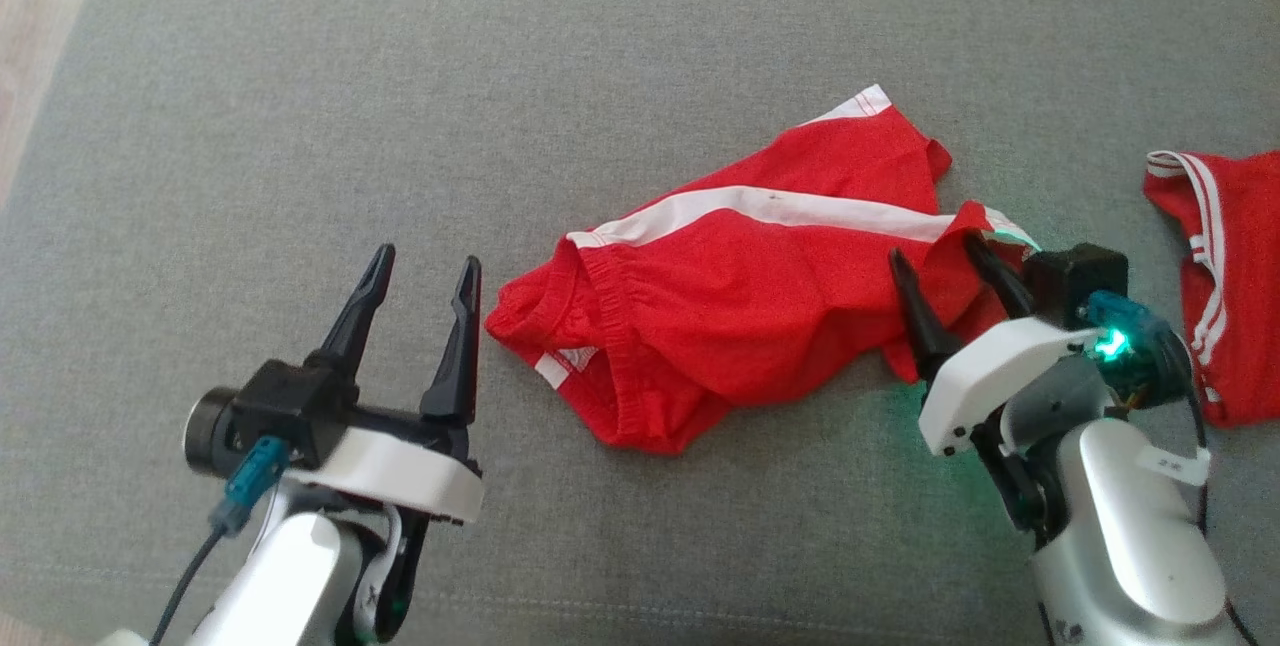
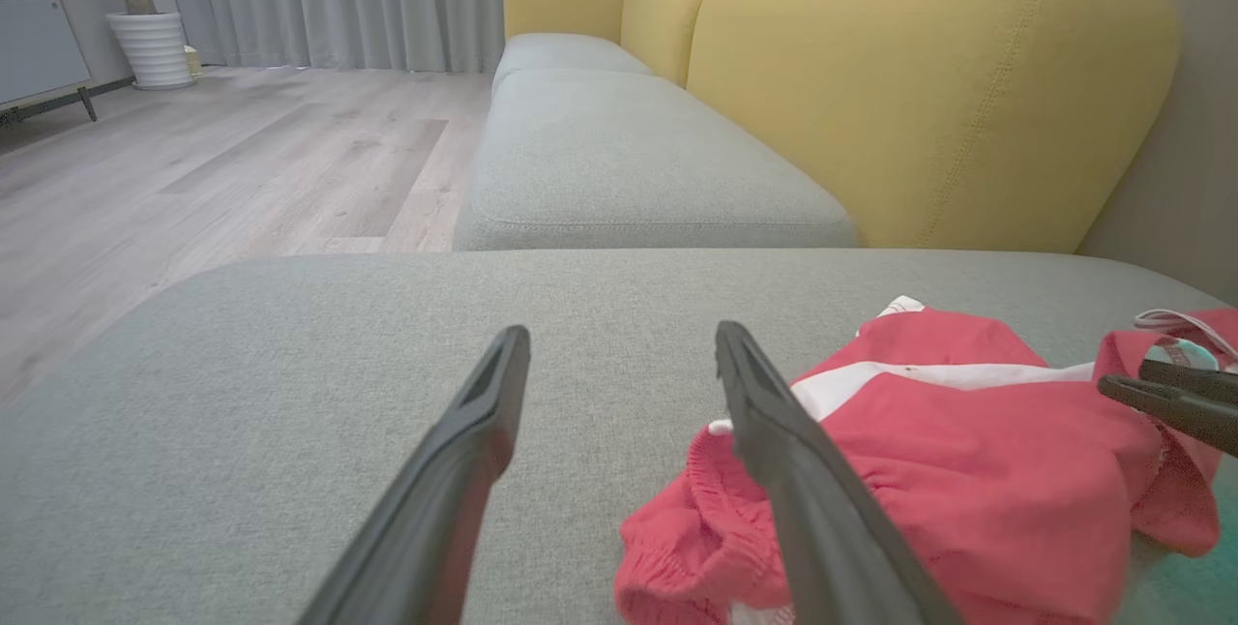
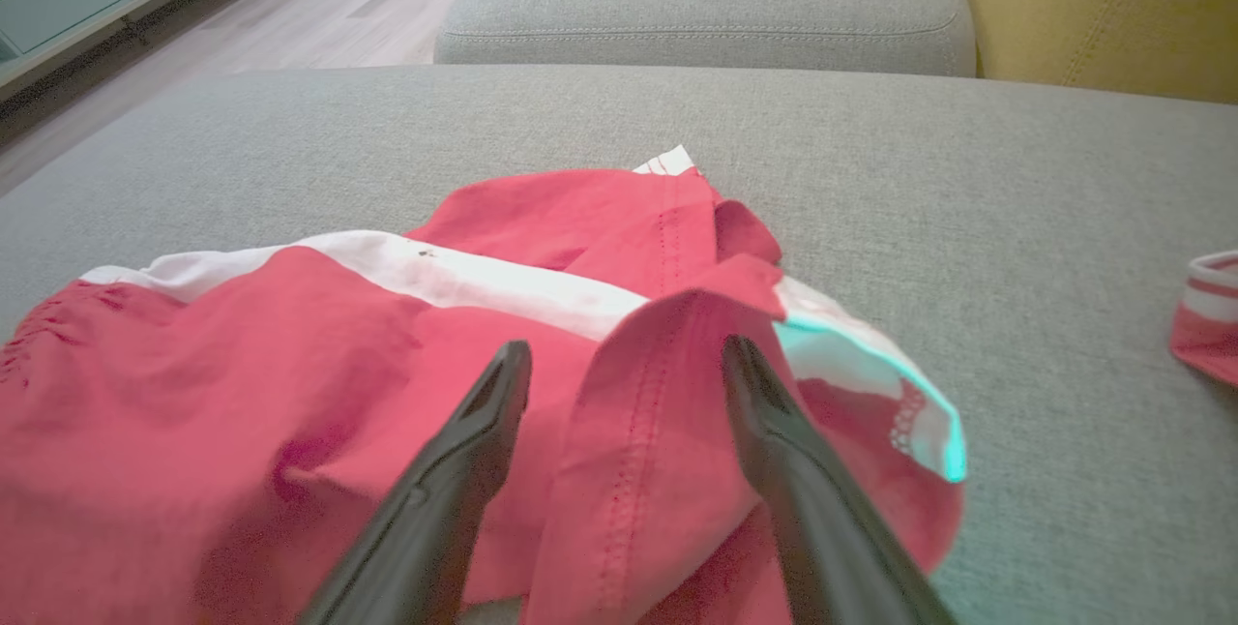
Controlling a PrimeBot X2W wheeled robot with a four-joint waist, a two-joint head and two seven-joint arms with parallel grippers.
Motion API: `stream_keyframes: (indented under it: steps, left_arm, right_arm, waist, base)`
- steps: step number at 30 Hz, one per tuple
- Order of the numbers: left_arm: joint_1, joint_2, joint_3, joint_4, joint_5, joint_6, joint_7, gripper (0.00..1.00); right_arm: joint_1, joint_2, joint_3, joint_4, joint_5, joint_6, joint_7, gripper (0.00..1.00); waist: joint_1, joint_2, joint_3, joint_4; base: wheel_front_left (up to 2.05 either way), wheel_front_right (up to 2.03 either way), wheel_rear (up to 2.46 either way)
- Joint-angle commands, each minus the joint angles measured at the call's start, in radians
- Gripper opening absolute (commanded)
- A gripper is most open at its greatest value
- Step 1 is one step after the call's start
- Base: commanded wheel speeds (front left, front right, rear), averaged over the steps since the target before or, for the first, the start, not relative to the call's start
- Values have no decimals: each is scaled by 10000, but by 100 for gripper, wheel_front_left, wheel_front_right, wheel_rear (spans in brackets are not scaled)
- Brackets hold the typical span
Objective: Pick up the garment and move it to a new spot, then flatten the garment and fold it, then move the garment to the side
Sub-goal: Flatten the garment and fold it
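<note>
red shorts (image 1: 740,306) before pickup
hem fold is straddled by the wide right hand (image 1: 933,251) for pinching; left hand (image 1: 427,259) wide too.

Red shorts (image 1: 760,296) with white side stripe, crumpled, on grey cushion (image 1: 400,106), waistband leftward.

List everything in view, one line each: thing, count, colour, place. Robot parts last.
shorts: one, red with white stripe, crumpled mid-cushion
second garment: one, red with white stripes, cushion's right edge
cushion: one, grey, under both garments
sofa back: one, yellow, beyond the cushion
floor: one, pale wood, left of sofa
planter: one, white, far floor corner
left gripper: one, dark fingers, open, left of shorts
right gripper: one, dark fingers, open around a shorts fold
</note>
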Motion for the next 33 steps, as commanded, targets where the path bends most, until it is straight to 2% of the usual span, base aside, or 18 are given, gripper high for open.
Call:
stream_keyframes:
  steps: [1,2,8,15,22,23,24,25,29,33]
  left_arm:
    - [-538,99,454,-239,51,-62,-91,100]
    - [-545,88,465,-223,56,-77,-97,100]
    - [-558,41,503,-190,107,-138,-116,100]
    - [-505,34,565,-223,187,-171,-128,100]
    - [-494,49,604,-222,231,-209,-131,100]
    - [-497,54,600,-220,237,-220,-132,100]
    - [-497,61,599,-216,241,-228,-132,100]
    - [-495,69,600,-212,244,-234,-132,100]
    - [-453,108,609,-168,238,-236,-133,100]
    - [-326,130,648,-134,193,-161,-133,100]
  right_arm:
    - [-372,-7,138,-272,-34,67,-64,30]
    - [-392,-7,88,-221,-7,67,-53,0]
    - [-213,-7,-117,-392,303,67,-303,0]
    - [1090,-7,-887,-1150,1182,67,-365,0]
    - [1879,-7,-1184,-644,1874,67,-14,0]
    - [1865,-7,-1179,-533,1862,67,-66,22]
    - [1842,-7,-1167,-405,1978,67,-113,81]
    - [1813,-7,-1148,-307,2015,67,-186,100]
    - [1770,-7,-1048,-523,2041,67,-754,100]
    - [2028,-7,-908,-1566,1884,67,-1049,100]
  waist:
    - [0,-1,28,-3]
    - [0,-1,38,-12]
    - [0,-1,80,-92]
    - [0,-1,87,-233]
    - [0,-1,146,-414]
    - [0,-1,150,-428]
    - [0,-1,149,-443]
    - [0,-1,145,-455]
    - [0,-1,56,-470]
    - [0,-1,-95,-491]
  base:
    - [0,0,0]
    - [0,0,0]
    - [0,0,0]
    - [0,0,0]
    - [0,0,0]
    - [0,0,0]
    - [0,0,0]
    - [0,0,0]
    - [0,0,0]
    - [0,0,0]
